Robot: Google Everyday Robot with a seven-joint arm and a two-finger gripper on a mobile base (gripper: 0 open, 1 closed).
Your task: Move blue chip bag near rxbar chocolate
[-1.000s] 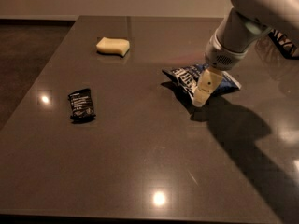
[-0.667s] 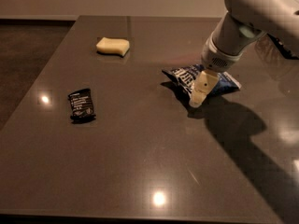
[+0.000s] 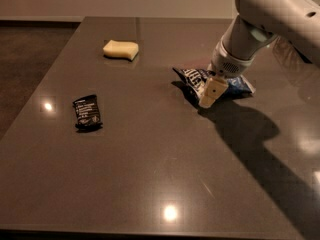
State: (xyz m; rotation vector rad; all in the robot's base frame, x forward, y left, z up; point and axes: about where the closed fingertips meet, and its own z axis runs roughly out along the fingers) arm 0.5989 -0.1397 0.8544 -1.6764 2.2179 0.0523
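Observation:
The blue chip bag (image 3: 195, 79) lies crumpled on the dark table at centre right, its lighter blue end pointing right. My gripper (image 3: 209, 95) comes down from the upper right and sits at the bag's near edge, partly covering its middle. The rxbar chocolate (image 3: 87, 112) is a small black bar with white print lying flat at the left, well apart from the bag and the gripper.
A pale yellow sponge (image 3: 120, 49) lies at the back left of the table (image 3: 150, 174). The arm's shadow falls across the table's right side. The table's left edge borders a dark floor.
The arm has shifted slightly to the left and lower over the bag. The bag has shifted slightly; the bar and sponge have not visibly moved.

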